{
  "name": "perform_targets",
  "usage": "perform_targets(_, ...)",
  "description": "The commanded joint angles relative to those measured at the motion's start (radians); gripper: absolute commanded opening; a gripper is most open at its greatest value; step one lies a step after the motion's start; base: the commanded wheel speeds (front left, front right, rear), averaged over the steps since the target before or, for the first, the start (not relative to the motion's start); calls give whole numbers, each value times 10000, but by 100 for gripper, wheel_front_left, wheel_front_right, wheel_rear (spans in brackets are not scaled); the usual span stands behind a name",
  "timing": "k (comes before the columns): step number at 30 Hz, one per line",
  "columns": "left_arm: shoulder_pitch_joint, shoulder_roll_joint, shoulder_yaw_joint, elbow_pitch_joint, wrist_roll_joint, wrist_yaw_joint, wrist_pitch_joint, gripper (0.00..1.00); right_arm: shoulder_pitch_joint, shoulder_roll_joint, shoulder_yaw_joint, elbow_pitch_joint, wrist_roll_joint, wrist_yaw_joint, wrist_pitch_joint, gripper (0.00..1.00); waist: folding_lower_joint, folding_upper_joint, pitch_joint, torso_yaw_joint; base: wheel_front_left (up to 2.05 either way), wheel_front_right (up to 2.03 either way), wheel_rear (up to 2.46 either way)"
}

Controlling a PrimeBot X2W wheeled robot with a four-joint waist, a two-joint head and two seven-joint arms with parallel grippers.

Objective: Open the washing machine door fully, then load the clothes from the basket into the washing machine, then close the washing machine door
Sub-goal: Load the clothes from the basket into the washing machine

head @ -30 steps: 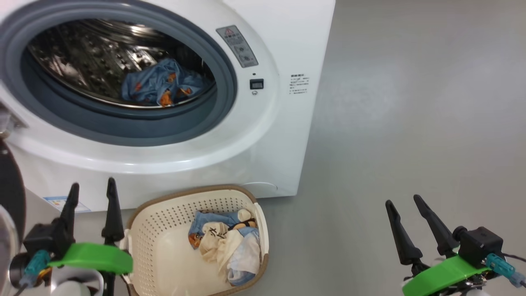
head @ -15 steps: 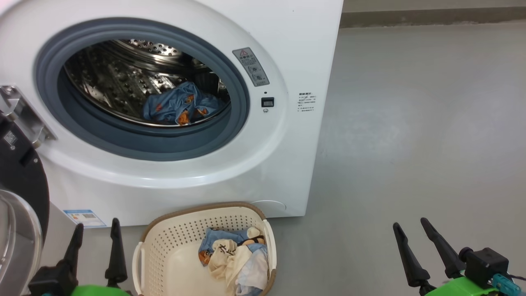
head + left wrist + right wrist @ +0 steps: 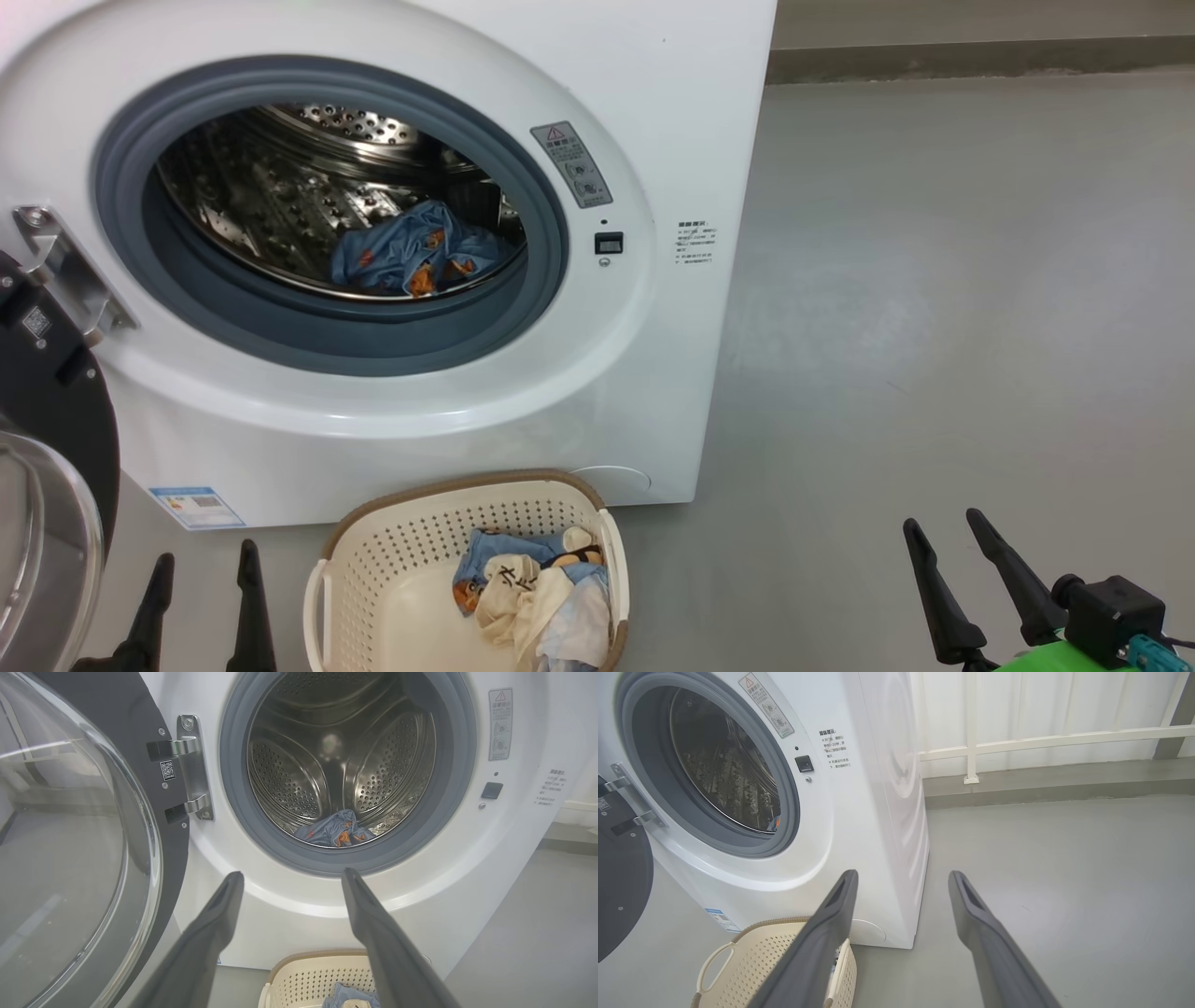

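The washing machine (image 3: 653,392) stands on a grey floor (image 3: 934,280). The washing machine door (image 3: 56,411) is swung wide open to the left on its metal hinge (image 3: 65,271), and in the left wrist view its clear bulging window faces the camera. Inside the grey-blue gasket (image 3: 373,345), the steel drum (image 3: 280,205) holds one blue garment (image 3: 420,257) with orange prints, lying at the bottom near the front lip.

The basket (image 3: 373,569) sits on the floor just in front of the machine, below the drum opening. The clothes (image 3: 541,602) are heaped against its right side: blue printed fabric with cream and pale white cloth on top. The left half of the basket's bottom is bare.

The left claw (image 3: 206,553) hangs low at the lower left, just left of the basket, with its two dark fingers apart and nothing between them. The right claw (image 3: 943,520) is at the lower right over bare floor, well apart from the basket, with its fingers likewise spread and empty. A small blue label (image 3: 198,507) is stuck low on the machine's front.
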Motion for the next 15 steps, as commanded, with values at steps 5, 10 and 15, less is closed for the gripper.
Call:
perform_targets(5,-62,31,327,-370,110,8,-55,100,-58,-187,178,-278,20,46,-82,100,0,0,57,-8,0,0,0)
perform_targets(10,-242,12,392,-320,14,8,-55,100,-309,-115,159,-348,-4,46,-82,100,0,0,405,-81,0,0,0)
perform_targets(15,-512,25,227,-41,-104,8,-55,100,-670,6,125,-415,-68,46,-82,100,0,0,930,-168,0,0,0)
